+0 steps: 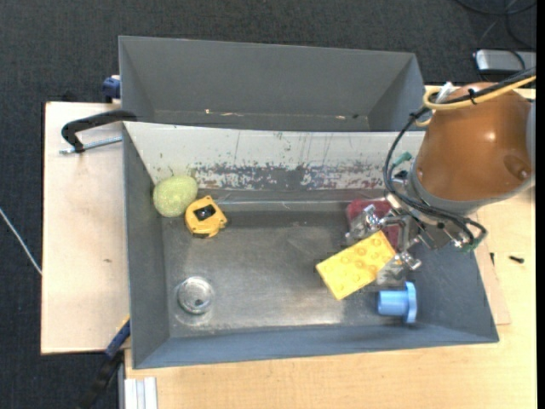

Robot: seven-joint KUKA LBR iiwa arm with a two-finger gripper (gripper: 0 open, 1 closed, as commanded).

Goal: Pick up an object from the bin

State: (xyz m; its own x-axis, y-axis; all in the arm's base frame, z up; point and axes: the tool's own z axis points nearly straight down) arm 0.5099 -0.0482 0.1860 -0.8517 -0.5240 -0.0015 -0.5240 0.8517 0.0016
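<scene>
At bin's (272,267) right, a yellow holed wedge (353,267) lies beside the gripper (393,242)

Grey metal bin (272,267). Far-left corner: pale green ball (174,196), yellow tape measure (205,216) just beside. Near-left: clear round lid (194,296). Right side: yellow holed block (353,267), blue cap (398,302), dark red thing (359,209).

We are looking down on the grey bin (264,79) from a single camera above it, seemingly tilting from its near side toward its far wall. We are framing the whole bin, with the arm (477,152) sitting at our right.
</scene>
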